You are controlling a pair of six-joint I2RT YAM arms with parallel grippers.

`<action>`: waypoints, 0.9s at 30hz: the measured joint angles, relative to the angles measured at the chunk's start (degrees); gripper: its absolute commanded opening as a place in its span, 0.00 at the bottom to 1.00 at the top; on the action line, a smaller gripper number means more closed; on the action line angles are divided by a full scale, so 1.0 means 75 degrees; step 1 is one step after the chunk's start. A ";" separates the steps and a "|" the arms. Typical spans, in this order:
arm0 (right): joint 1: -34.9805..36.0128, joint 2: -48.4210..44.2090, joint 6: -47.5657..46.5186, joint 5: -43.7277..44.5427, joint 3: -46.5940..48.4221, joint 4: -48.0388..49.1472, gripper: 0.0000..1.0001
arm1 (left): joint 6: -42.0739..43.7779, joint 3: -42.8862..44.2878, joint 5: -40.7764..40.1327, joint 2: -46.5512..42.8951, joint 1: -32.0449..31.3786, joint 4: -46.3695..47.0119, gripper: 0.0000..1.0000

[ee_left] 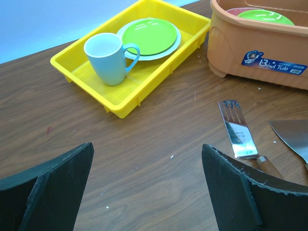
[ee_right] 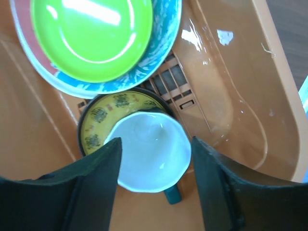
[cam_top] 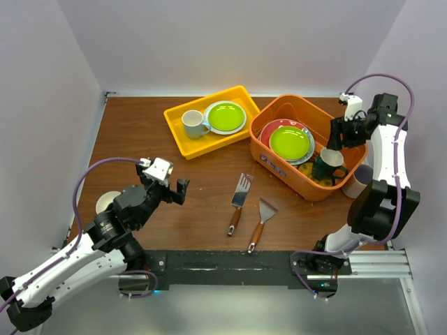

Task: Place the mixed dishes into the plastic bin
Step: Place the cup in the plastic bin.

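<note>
The orange plastic bin (cam_top: 266,158) stands at the right of the table. In it a lime green plate (cam_top: 289,142) lies on a red-rimmed plate. Beside them the dark-teal mug (ee_right: 151,151) stands upright on a yellow patterned plate (ee_right: 98,120). My right gripper (ee_right: 156,141) hangs open over the mug, a finger on each side of its rim. My left gripper (ee_left: 147,147) is wide open above bare table, holding nothing. Another lime plate (cam_top: 226,116) lies in the yellow tray (cam_top: 174,132). A small white bowl (cam_top: 105,202) shows behind the left arm.
A white mug (ee_left: 108,60) with a pale-blue handle stands in the yellow tray. Two wooden-handled spatulas (cam_top: 239,195) (cam_top: 264,216) lie on the table in front of the bin. A beige cylinder (cam_top: 360,180) stands just right of the bin.
</note>
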 measured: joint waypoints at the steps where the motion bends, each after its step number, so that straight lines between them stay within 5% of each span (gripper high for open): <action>1: 0.0000 -0.0085 0.0003 -0.0090 0.0029 -0.0035 0.65 | 0.0000 0.0000 0.0003 0.0000 0.0000 0.0000 1.00; 16: 0.0411 -0.1451 0.0032 -0.2159 0.0204 -0.0216 0.71 | 0.0000 0.0000 0.0006 0.0096 0.0050 0.0003 1.00; 27: 0.3777 -0.1818 0.0207 -0.2699 -0.0688 0.0195 0.73 | -0.0003 0.0000 -0.0055 0.0306 0.0122 0.0023 1.00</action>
